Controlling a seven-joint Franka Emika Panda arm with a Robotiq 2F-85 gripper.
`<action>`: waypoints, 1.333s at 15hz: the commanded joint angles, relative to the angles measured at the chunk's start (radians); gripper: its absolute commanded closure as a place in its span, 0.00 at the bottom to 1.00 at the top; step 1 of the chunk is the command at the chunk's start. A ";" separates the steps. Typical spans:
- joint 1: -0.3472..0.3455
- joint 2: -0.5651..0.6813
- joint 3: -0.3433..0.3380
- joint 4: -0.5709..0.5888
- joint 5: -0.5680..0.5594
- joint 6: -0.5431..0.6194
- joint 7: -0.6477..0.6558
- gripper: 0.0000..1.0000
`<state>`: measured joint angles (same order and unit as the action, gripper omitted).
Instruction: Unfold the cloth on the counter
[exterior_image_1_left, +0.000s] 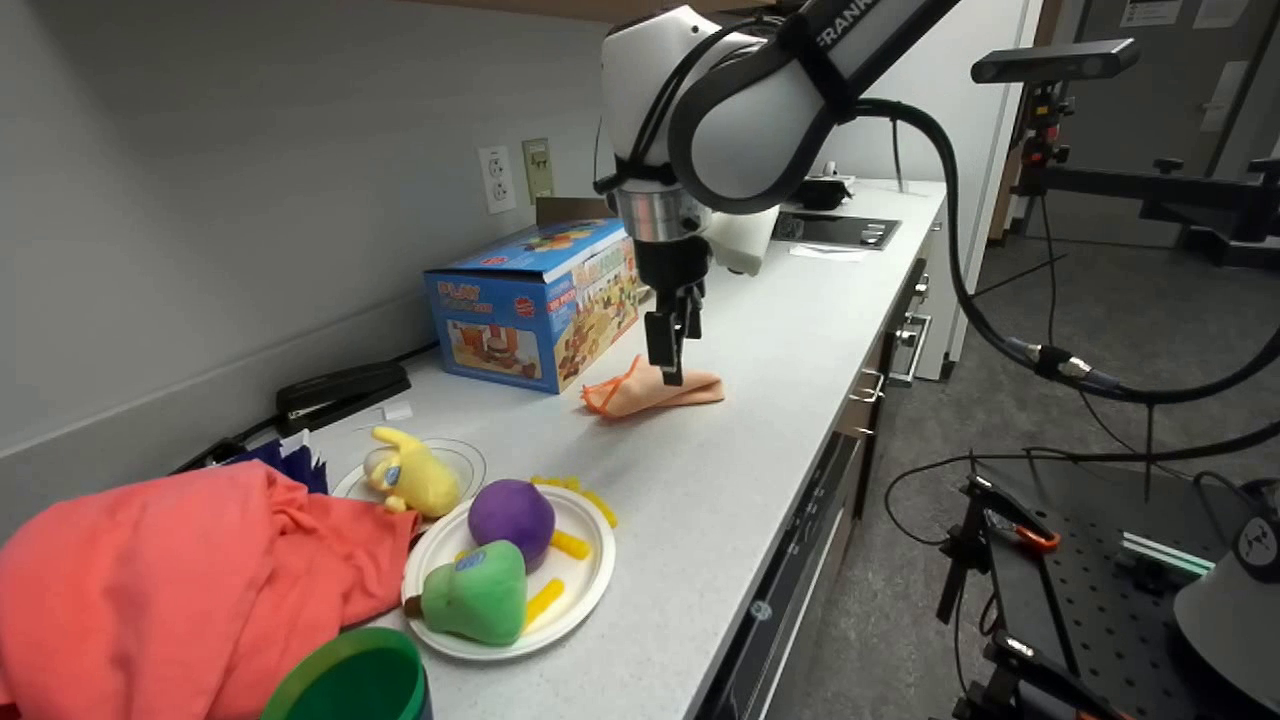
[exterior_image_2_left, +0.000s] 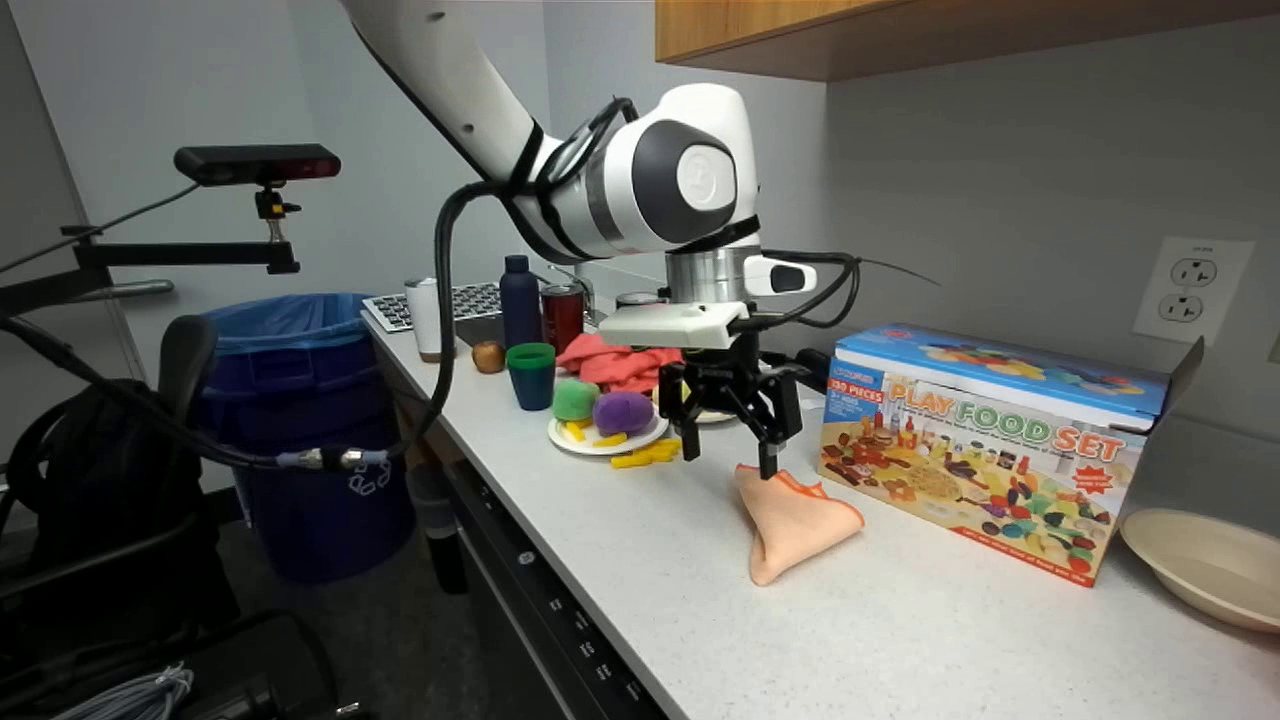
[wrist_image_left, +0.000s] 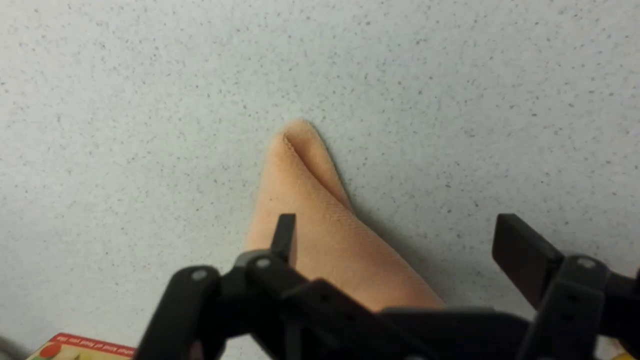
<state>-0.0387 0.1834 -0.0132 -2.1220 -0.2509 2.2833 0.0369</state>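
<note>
folded cloth, pincer spread wide

in an exterior view, the cloth lies on the counter, just beside the toy box. over the cloth hangs the pincer, jaws well apart. farther back are a plate of toy food and a bottle.

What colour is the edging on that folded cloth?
Bright orange, against the peach cloth; it shows best in an exterior view.
</note>
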 joint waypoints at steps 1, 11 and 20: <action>0.037 0.112 -0.008 0.111 -0.055 -0.001 0.020 0.00; 0.132 0.279 -0.028 0.270 -0.098 0.021 0.058 0.19; 0.156 0.316 -0.060 0.314 -0.196 -0.004 0.124 0.25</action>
<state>0.0916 0.4722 -0.0500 -1.8495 -0.4241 2.3000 0.1302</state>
